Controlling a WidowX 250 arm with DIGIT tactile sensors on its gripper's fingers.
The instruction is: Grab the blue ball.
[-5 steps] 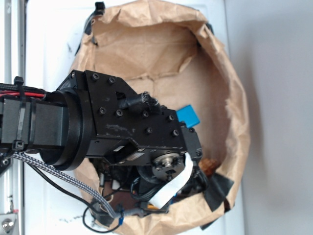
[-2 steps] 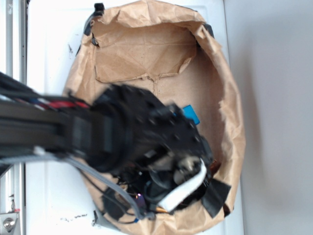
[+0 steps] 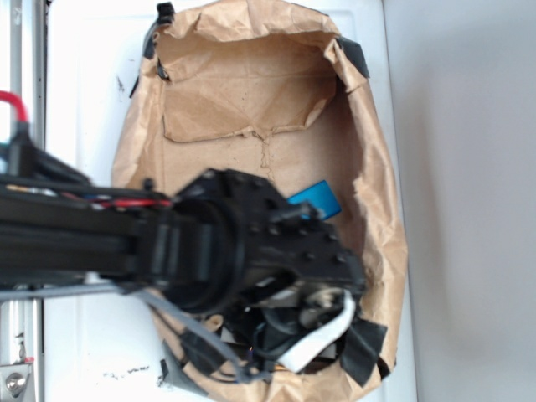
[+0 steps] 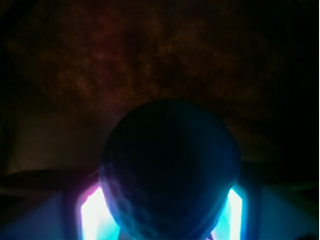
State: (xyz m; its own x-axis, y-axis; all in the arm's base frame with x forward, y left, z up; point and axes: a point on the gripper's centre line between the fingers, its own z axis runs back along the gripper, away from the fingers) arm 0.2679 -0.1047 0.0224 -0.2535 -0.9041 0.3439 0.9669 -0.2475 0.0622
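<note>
While the gripper (image 4: 165,220) clasps the blue ball (image 4: 170,170), the blue block (image 3: 316,199) lies beside.

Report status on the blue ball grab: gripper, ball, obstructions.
Gripper low inside paper bag, jaws hidden in exterior view. Blue ball fills wrist view, bright fingers on both sides; contact unclear. Blue block beside arm, not blocking.

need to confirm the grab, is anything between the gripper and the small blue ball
Nothing visible. In the wrist view the small round teal-blue ball fills the space between the gripper's fingers. The exterior view hides it under the arm.
</note>
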